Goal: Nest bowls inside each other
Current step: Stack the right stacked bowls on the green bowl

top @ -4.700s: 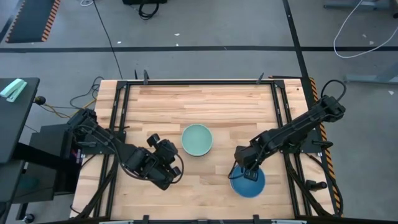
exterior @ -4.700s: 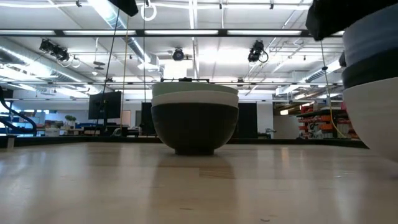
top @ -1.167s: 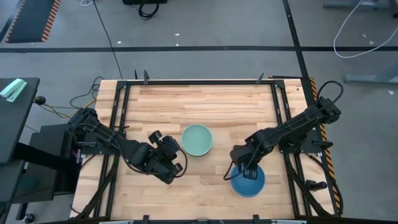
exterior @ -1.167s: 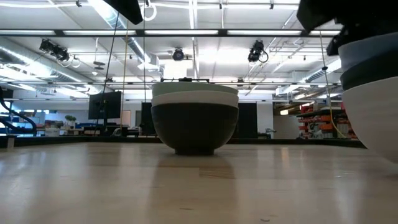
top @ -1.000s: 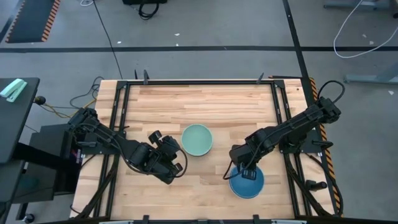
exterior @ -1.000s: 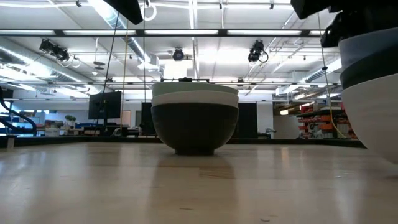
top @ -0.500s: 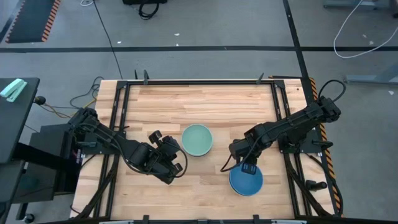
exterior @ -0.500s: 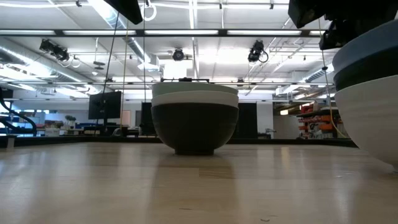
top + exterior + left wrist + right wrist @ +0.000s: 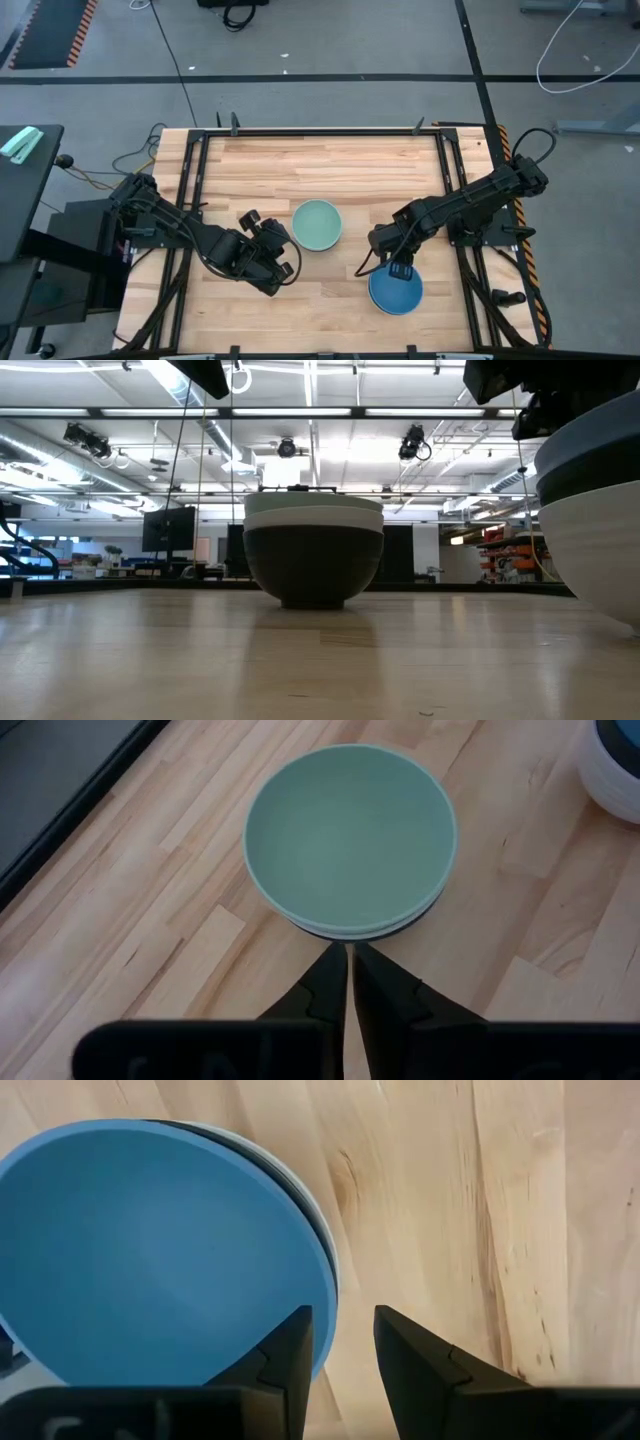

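Two stacks of nested bowls stand on the wooden table. At mid-table a pale mint bowl [image 9: 316, 224] sits in a white one and a black one [image 9: 313, 555]. Near the right front, a blue bowl [image 9: 396, 290] sits in a black one and a white one [image 9: 595, 540]. My left gripper [image 9: 347, 952] is shut, its tips high above the table, to the left of the mint stack and clear of it. My right gripper [image 9: 399, 270] stands over the blue stack's far rim. My right gripper points down from above at the far rim [image 9: 330, 1295] of the blue stack. One finger [image 9: 297, 1345] is inside the blue bowl and the other [image 9: 405, 1350] outside all three walls, with the rims between them. The stack stays upright; whether its base rests on the table is cut off in the low view.
Black frame rails [image 9: 455, 180] run along the table's left, right and far edges. Bare wood lies between the two stacks and across the far half of the table [image 9: 330, 165].
My right gripper has shifted a little upward and toward the table's far edge, and its arm has swung toward the far edge. The blue stack has moved toward the left. In the last half second nothing has moved.
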